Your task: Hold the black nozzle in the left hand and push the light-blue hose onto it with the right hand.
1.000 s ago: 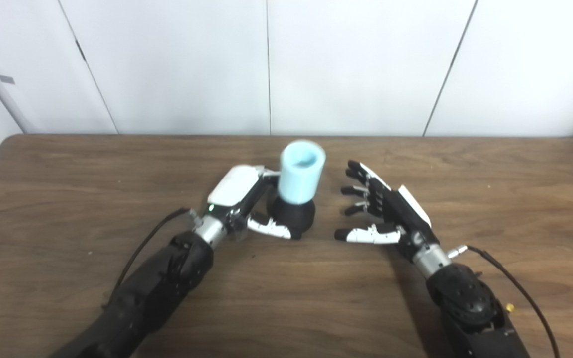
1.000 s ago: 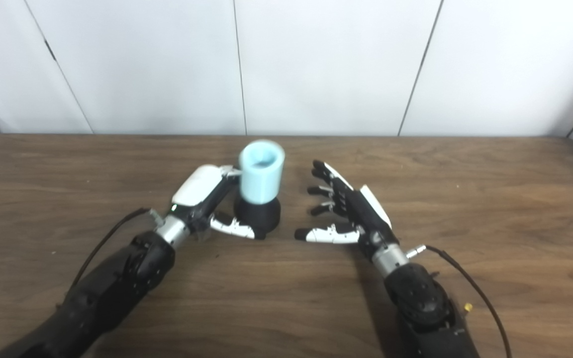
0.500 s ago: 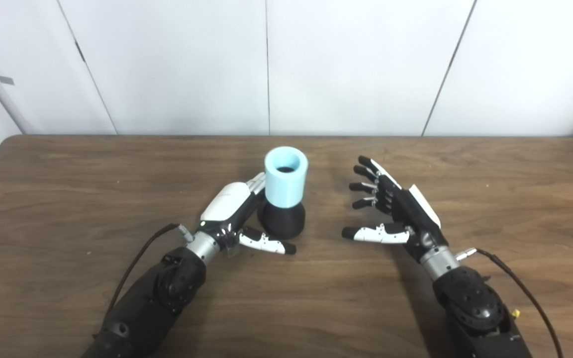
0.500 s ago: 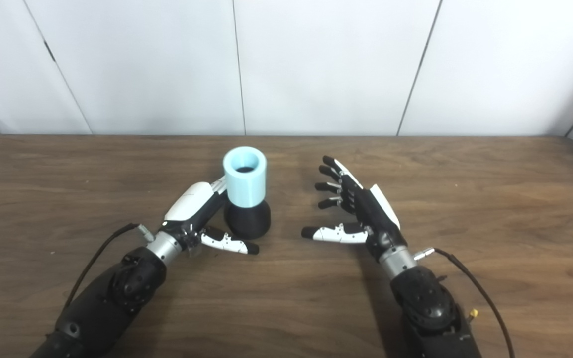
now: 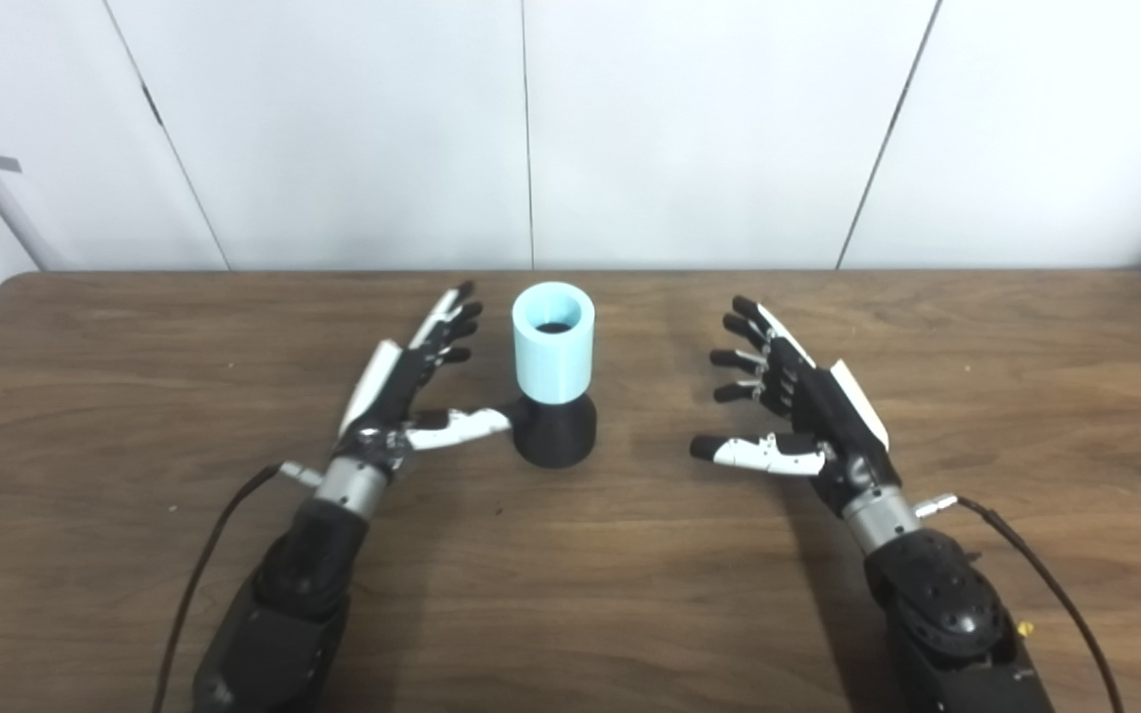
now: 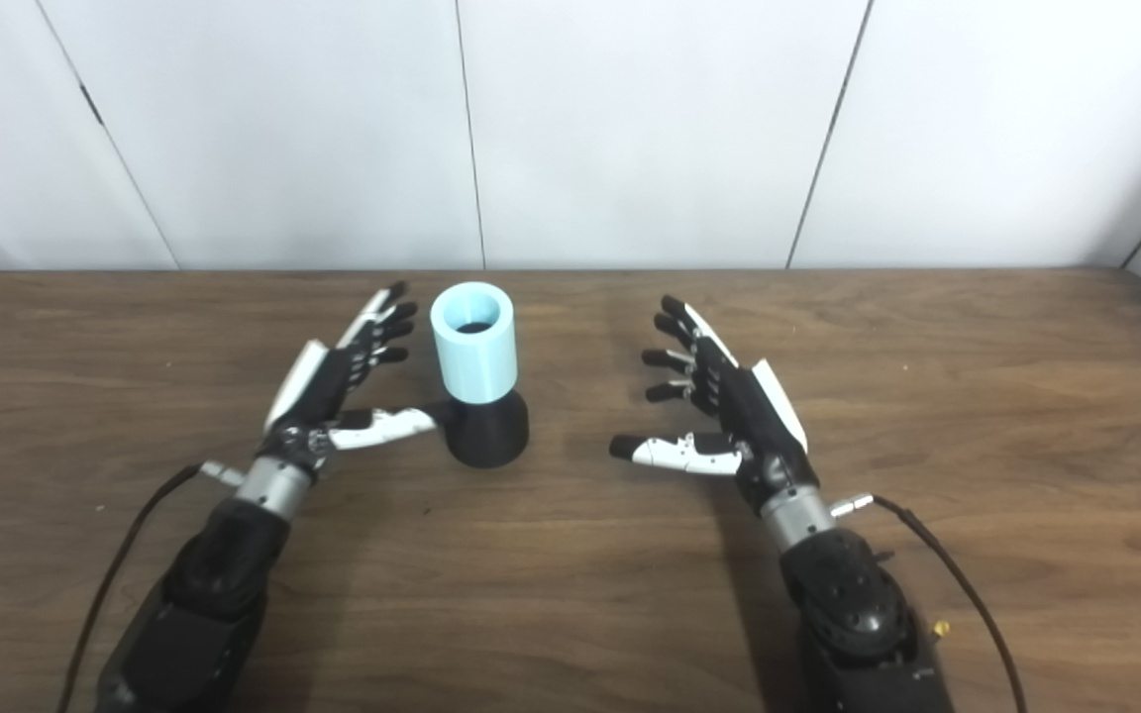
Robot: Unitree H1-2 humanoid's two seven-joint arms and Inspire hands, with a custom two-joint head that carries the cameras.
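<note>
While you look through the left eye view, you see the hose (image 5: 553, 342), a short light-blue cylinder with an open top, standing upright on the nozzle (image 5: 556, 432), a black dome-shaped piece resting on the bench (image 5: 135, 396) near its middle. Your left robot hand (image 5: 402, 386) lies just left of them, fingers spread and holding nothing, its thumb tip touching or almost touching the nozzle's side. Your right robot hand (image 5: 798, 416) is well apart on the right, also spread wide and empty.

Through the right eye view, you find the same stack: hose (image 6: 472, 342) seated on nozzle (image 6: 487, 431), dark inside its rim. The bench (image 6: 1026, 396) is dark wood grain with rounded corners. Behind it stands a wall (image 6: 630, 129) of plain white panels split by thin dark seams.
</note>
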